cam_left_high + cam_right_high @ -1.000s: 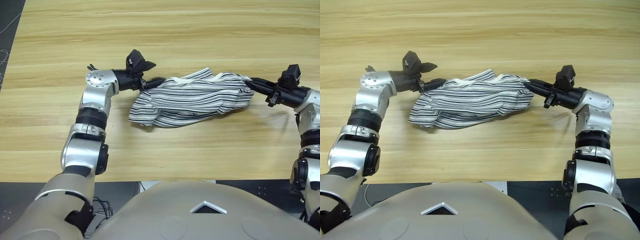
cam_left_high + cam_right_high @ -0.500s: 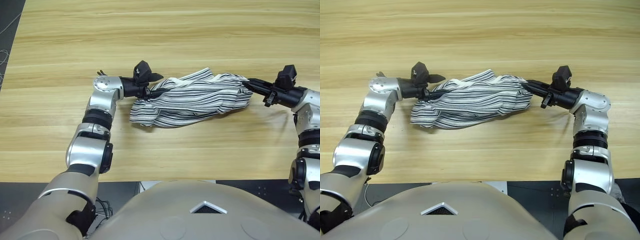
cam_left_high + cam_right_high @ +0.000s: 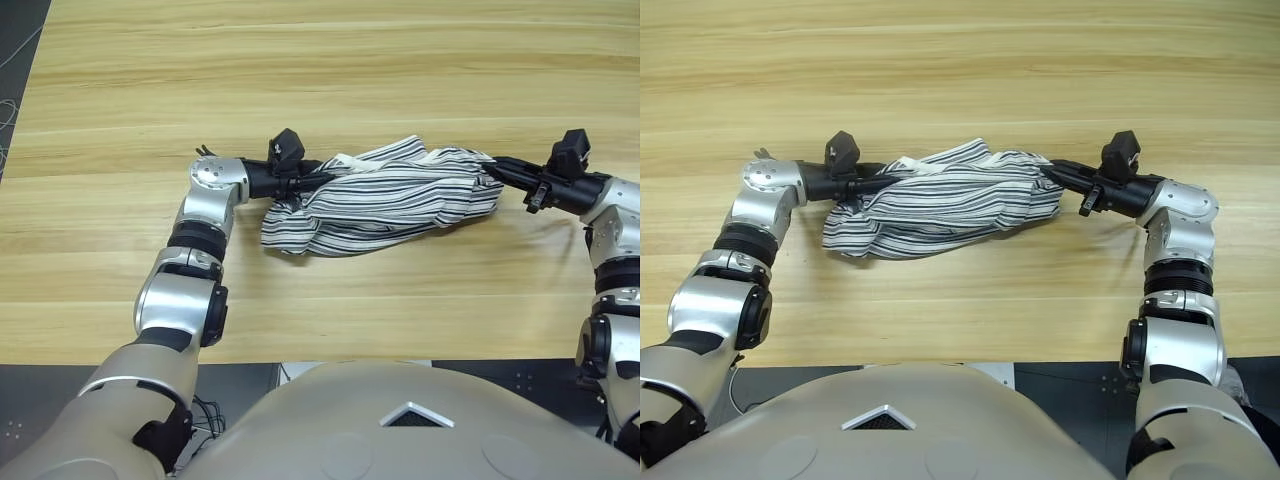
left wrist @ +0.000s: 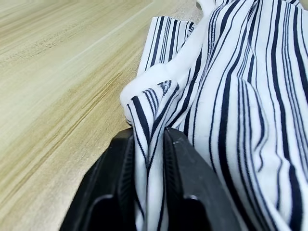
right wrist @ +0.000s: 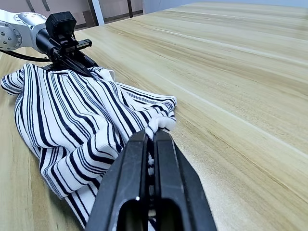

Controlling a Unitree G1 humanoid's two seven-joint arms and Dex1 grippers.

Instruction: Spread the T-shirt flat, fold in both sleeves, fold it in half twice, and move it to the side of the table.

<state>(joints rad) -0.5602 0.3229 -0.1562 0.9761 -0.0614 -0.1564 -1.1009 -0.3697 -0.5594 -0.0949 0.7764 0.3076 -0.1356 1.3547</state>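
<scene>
striped t-shirt (image 3: 385,200), black on white, lies bunched and crumpled on the wooden worktop (image 3: 300,60), roughly midway across it and somewhat nearer the robot's edge than the far edge. not spread; folds run lengthwise from one arm to the other, and sleeves cannot be told apart from the body.

left fingers (image 3: 318,175) sit at the shirt's left end, clenched on a doubled fold of cloth; the left wrist view shows the fabric pinched between the two black pads (image 4: 122,159), with stripes spilling out on the right side only.

right fingers (image 3: 500,165) sit at the shirt's right end, clenched on a white hem edge; the right wrist view shows the edge caught at the tips (image 5: 137,144), with the rest of the cloth trailing away toward the other arm.

the shirt hangs drawn between the two grips, its bulk sagging onto the wood on the robot's side. both forearms are low over the worktop, pointing inward at each other.
</scene>
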